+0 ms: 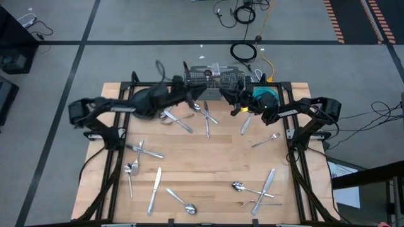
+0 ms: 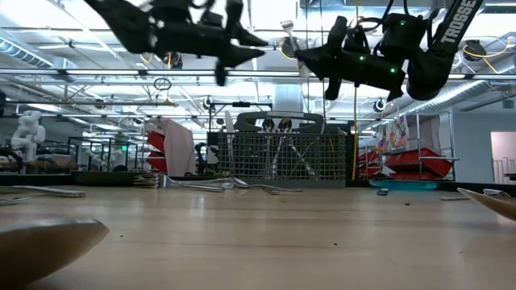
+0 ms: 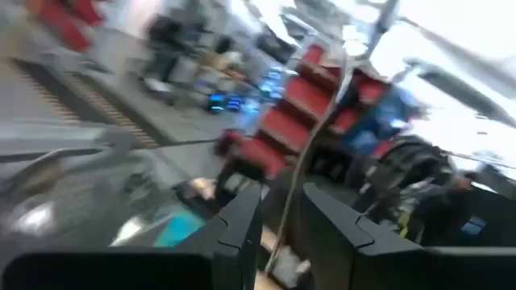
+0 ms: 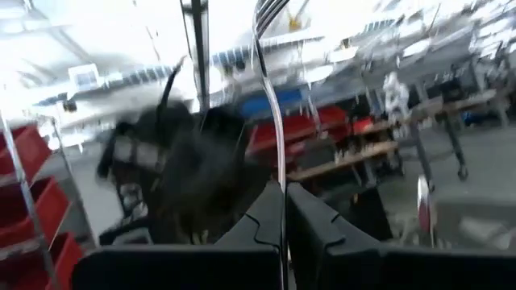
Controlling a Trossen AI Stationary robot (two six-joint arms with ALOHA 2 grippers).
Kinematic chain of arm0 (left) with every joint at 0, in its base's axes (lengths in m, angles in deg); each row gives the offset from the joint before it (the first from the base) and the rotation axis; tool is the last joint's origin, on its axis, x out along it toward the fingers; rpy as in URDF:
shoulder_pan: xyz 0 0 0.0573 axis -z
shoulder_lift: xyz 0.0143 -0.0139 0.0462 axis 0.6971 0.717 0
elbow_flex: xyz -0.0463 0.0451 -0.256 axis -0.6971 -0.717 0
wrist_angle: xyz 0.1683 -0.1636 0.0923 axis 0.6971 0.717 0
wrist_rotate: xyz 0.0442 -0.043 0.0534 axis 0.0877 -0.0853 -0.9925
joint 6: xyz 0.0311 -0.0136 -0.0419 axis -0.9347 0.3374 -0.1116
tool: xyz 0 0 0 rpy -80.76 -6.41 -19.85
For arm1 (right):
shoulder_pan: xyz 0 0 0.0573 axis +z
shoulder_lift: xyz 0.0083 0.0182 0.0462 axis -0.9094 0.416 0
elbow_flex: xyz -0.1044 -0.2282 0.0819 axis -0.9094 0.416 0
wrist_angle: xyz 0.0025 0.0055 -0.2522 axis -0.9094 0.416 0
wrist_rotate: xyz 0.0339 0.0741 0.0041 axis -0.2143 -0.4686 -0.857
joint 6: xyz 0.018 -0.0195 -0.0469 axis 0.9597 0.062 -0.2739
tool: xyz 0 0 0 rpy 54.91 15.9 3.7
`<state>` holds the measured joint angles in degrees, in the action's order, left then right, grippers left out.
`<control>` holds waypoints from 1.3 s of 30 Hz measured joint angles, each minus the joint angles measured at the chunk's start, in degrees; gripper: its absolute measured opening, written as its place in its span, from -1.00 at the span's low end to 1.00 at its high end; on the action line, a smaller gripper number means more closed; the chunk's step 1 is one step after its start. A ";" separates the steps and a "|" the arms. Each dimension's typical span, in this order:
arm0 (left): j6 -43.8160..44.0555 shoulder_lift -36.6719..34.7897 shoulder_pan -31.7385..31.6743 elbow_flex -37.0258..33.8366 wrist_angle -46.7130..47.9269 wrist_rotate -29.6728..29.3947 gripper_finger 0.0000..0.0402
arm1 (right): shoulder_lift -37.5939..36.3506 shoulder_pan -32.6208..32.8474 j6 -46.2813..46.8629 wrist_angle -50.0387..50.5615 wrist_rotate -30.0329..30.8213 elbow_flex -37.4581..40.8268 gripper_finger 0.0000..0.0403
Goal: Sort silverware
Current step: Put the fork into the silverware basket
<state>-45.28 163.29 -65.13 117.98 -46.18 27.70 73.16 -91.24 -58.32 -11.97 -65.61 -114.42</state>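
Both arms hang high over the table's far middle, in front of the grey wire-mesh caddy [image 1: 214, 78]. My left gripper [image 3: 282, 193] is part open and holds nothing. My right gripper [image 4: 284, 187] is shut on a fork [image 4: 274, 97], whose tines [image 4: 270, 10] stand far beyond the fingertips. In the high view my left gripper [image 1: 192, 98] and my right gripper [image 1: 235, 96] face each other. Several more pieces of silverware lie flat on the wood, such as a knife [image 1: 154, 189] and a spoon [image 1: 183, 202]. My left gripper pinches nothing between its two fingers, which stand apart. My right gripper pinches the fork's handle [image 4: 281, 165] between its two fingers, which lie along it. The handle and tines stick out far past the fingertips and tilt upward. The fork is lifted clear, high above the table.
The caddy [image 2: 278, 157] stands at the far edge with several pieces upright in it. Loose silverware lies near it [image 1: 205, 116], at the left [image 1: 142, 150] and at the near right [image 1: 259, 189]. A teal object [image 1: 264, 94] sits by the right arm. The table's middle is bare wood [image 1: 214, 157].
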 joint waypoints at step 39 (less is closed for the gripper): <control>-0.29 12.65 -8.45 13.92 2.98 21.25 -0.54 | -0.30 -0.94 0.81 -2.67 -0.91 -0.09 -1.00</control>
<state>-45.57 175.94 -73.58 131.90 -43.20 48.95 72.86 -92.18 -57.51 -14.64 -66.52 -114.51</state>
